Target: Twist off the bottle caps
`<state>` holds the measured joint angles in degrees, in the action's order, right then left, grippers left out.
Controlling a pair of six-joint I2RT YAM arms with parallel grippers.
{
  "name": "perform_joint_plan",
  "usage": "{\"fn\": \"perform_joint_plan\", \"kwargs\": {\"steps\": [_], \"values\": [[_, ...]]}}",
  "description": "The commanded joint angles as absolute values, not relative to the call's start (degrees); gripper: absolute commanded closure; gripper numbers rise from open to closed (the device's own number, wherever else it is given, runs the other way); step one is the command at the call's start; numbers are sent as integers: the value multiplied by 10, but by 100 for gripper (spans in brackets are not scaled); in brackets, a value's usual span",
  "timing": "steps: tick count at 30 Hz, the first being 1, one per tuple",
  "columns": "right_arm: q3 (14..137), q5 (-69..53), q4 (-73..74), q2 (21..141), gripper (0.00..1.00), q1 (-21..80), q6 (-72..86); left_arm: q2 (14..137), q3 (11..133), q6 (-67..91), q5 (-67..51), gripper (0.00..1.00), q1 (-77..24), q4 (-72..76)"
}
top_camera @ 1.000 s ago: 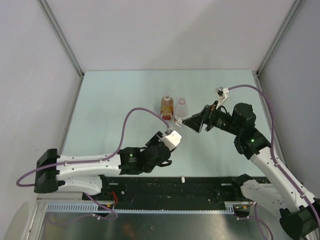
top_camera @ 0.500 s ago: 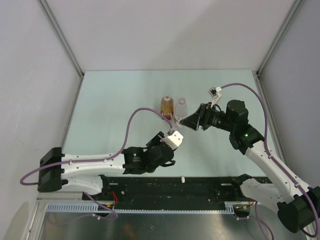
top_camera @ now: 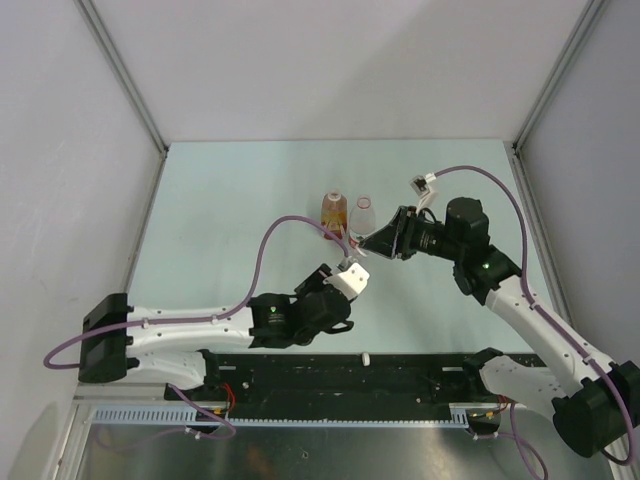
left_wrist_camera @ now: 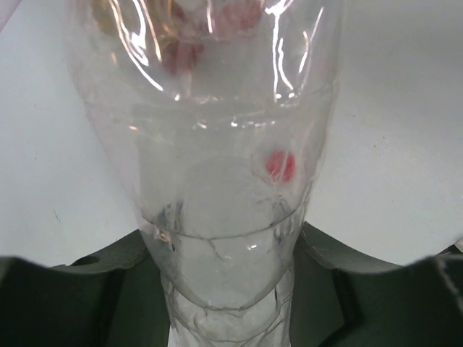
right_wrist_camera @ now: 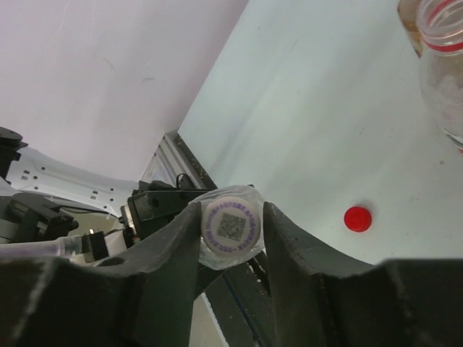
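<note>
My left gripper is shut on the plain clear bottle and holds it off the table; in the top view this gripper points up and to the right. The right gripper meets it from the right, both fingers pressed on the bottle's white cap, which bears a purple printed code. In the top view the right gripper sits at the bottle's neck. A red cap lies loose on the table. The amber bottle and a capless bottle stand just behind.
A small white cap lies on the black rail at the near edge. The capless bottle with a red neck ring stands close on the right in the right wrist view. Grey walls close the table at the back and both sides.
The right gripper has moved left onto the held bottle's cap and closed around it. The left arm has shifted slightly right with the bottle.
</note>
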<state>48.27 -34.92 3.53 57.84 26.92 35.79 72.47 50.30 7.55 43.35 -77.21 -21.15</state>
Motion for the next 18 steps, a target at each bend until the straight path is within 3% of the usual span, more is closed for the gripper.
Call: {"fn": "perform_joint_plan", "kwargs": {"steps": [1,6,11,18], "values": [[505,-359,6,576,67,274,363,725,528,89,436,100,-776,-200],[505,-363,12,572,97,276,347,720,525,89,431,100,-776,-200],[497,-378,7,559,100,278,326,701,513,87,396,100,-776,-188],[483,-416,-35,532,100,286,296,644,471,60,259,100,-772,-113]]}}
